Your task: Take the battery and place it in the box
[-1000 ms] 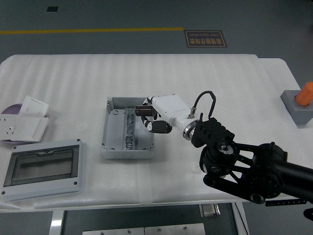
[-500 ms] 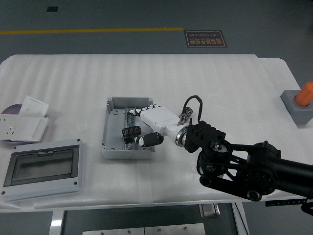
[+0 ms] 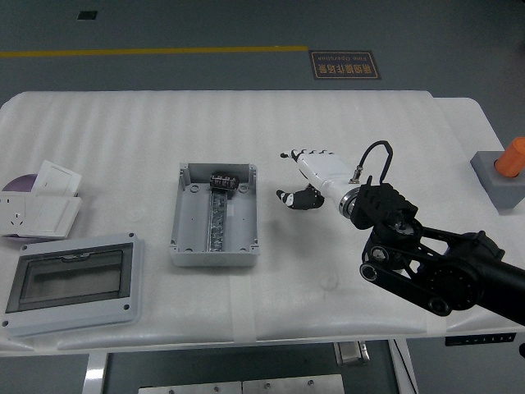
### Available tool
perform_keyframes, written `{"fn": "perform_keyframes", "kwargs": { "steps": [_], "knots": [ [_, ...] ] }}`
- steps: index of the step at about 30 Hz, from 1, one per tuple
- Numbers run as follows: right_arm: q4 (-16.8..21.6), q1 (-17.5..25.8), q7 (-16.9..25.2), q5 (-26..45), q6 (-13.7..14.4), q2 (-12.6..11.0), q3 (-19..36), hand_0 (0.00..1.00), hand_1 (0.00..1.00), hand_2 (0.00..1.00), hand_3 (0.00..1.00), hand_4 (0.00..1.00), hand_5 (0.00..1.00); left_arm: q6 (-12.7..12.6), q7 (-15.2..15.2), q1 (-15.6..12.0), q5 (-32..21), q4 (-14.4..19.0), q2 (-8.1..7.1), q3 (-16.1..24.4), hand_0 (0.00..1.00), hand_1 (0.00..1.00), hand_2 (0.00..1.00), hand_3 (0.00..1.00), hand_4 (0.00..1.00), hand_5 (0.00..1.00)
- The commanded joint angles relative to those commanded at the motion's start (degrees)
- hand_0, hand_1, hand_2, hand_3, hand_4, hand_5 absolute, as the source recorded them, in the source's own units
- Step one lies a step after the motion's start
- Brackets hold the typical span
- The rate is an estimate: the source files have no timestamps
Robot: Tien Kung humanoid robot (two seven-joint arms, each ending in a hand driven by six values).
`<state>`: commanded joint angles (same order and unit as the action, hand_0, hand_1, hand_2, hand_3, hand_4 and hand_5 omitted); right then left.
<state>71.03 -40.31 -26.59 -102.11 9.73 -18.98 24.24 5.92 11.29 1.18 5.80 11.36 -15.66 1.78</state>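
Table [image 3: 344, 123] white, ridged | floor [image 3: 164, 25] grey | right hand [image 3: 308, 176] spread, empty

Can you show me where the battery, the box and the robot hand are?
battery [image 3: 224, 180], head view, middle of its dark body.
box [image 3: 184, 222], head view, its grey left wall.
robot hand [image 3: 312, 173], head view, the white palm.

bare table lies between the right hand [image 3: 308, 176] and the box [image 3: 215, 245], whose top seems open
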Motion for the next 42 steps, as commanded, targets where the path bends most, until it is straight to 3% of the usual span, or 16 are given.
{"fn": "perform_keyframes", "kwargs": {
  "steps": [12,13,18,19,24,25,30,31,42],
  "knots": [
    [-6.12,-0.38,0.18,2.44,-1.88,0.46,-2.02,0.889,0.853,0.861,0.925,0.743,0.481,-0.2,-0.16,0.14,0.2,0.06,-0.06,-0.19,0.649,0.679,0.574,0.534,0.632,0.359],
    [-6.28,-0.44,0.19,2.52,-1.71,0.5,-2.1,0.887,0.845,0.857,0.925,0.797,0.619,-0.21,-0.15,0.14,0.26,0.05,-0.07,-0.14,0.648,0.679,0.572,0.532,0.627,0.357],
    [-6.89,-0.66,0.28,2.98,0.12,1.06,-2.6,0.887,0.845,0.857,0.925,0.797,0.619,-0.29,-0.37,0.2,-0.07,0.11,-0.06,-0.49,0.648,0.679,0.572,0.532,0.627,0.357],
    [-6.98,-0.68,0.3,3.06,0.44,1.16,-2.74,0.884,0.833,0.843,0.924,0.857,0.693,-0.31,-0.44,0.21,-0.2,0.12,-0.04,-0.61,0.646,0.678,0.569,0.533,0.625,0.353],
    [-7.21,-0.65,0.31,3.36,1.61,1.57,-3.61,0.884,0.833,0.843,0.924,0.857,0.693,-0.41,-0.7,0.18,-0.74,0.19,-0.02,-1.13,0.646,0.678,0.569,0.533,0.625,0.353],
    [-7.22,-0.62,0.29,3.41,1.7,1.64,-3.74,0.827,0.754,0.751,0.885,0.775,0.571,-0.42,-0.73,0.17,-0.81,0.21,-0.02,-1.22,0.646,0.677,0.57,0.534,0.621,0.35],
    [-7.46,-0.49,0.31,3.23,2.05,1.95,-4.19,0.827,0.754,0.751,0.885,0.775,0.571,-0.5,-1.02,0.19,-1.25,0.3,0.01,-1.68,0.646,0.677,0.57,0.534,0.621,0.35],
    [-7.55,-0.47,0.34,3.19,2.08,1.98,-4.26,0.749,0.68,0.649,0.819,0.754,0.539,-0.52,-1.07,0.21,-1.27,0.32,0.02,-1.71,0.645,0.677,0.57,0.535,0.619,0.349],
    [-7.92,-0.15,1.41,2.24,4.8,1.86,-4.62,0.732,0.667,0.635,0.806,0.738,0.572,-1.22,-2.09,0.17,-1.29,0.35,0.04,-1.65,0.644,0.676,0.571,0.535,0.619,0.349]
  ]
}}
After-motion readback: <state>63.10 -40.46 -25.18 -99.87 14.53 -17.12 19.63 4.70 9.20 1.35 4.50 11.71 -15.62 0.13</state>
